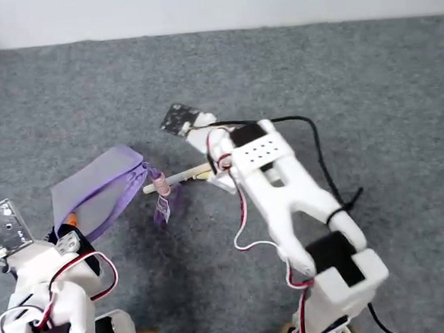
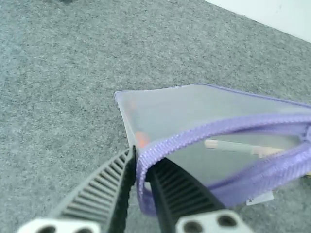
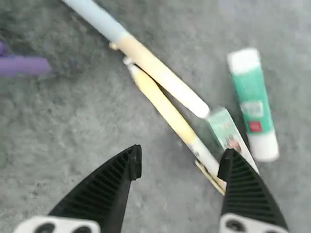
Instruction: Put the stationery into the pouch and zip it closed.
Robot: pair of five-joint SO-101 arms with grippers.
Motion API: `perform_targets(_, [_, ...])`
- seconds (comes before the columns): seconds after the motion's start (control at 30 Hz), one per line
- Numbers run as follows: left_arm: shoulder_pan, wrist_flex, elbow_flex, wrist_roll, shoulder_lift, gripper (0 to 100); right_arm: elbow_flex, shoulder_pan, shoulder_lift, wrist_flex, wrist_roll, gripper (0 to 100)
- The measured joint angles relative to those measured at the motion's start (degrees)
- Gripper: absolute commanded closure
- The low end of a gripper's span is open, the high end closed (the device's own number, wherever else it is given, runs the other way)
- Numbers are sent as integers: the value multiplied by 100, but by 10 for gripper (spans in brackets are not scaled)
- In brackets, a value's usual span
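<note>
The translucent purple pouch [image 1: 94, 189] lies at the left, its zip open. My left gripper [image 2: 142, 180] is shut on the pouch's [image 2: 194, 114] zip edge at one corner; an orange item [image 2: 141, 139] shows inside. My right gripper [image 3: 181, 162] hangs open just above two pens. One is a yellow-and-blue pen [image 3: 146, 58], the other a thinner yellow pen [image 3: 165, 109] beside it. A green glue stick [image 3: 252, 104] and a small green eraser box [image 3: 224, 130] lie close by. In the high view the pens [image 1: 181, 177] point toward the pouch mouth.
Grey carpet covers the table. A dark speckled camera board is mounted on the right arm [image 1: 263, 160]. The pouch's zip pull with a pink tag [image 1: 161, 190] hangs near the pens. A black cable [image 1: 316, 148] runs along the right arm.
</note>
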Motion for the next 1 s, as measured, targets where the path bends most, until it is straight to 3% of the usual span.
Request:
perform_targets(0.43, [0,0,9,0,0,988,-1336,-299,1952,-316,53,746])
perform_targets(0.8, [0,0,9,0,0,988,-2092,70,2321,1600,62,746])
perform_targets(1.0, [0,0,9,0,0,988,-2233,158,2321,2110,62,746])
